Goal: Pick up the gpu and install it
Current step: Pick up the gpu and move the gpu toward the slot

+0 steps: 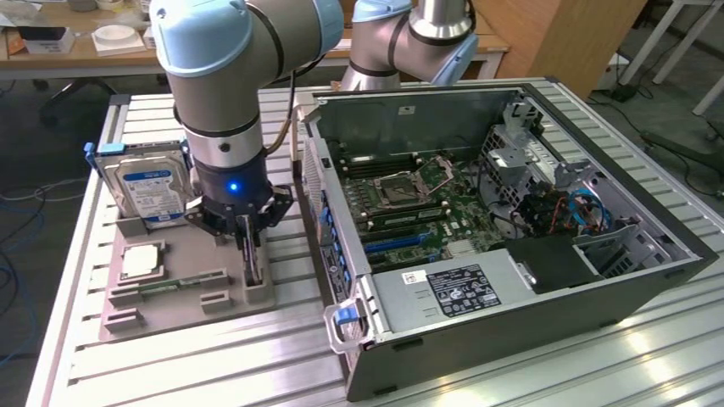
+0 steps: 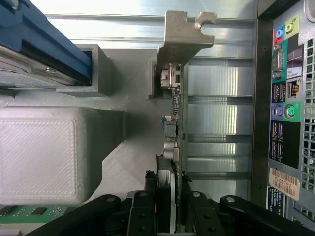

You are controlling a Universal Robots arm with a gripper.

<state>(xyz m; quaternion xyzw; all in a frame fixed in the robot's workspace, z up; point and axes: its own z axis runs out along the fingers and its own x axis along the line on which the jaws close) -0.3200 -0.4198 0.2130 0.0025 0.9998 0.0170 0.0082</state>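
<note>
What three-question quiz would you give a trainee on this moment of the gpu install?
1. True or false: the gpu is already installed.
2. Multiple choice: the gripper is A) raised clear of every part, B) down at the gpu in the grey holder, C) turned to point upward.
3. Short answer: which blue-labelled part stands upright in the holder?
Key: 1 false, it stands on edge in the holder, outside the computer case. 2 B. 3 the hard drive.
</note>
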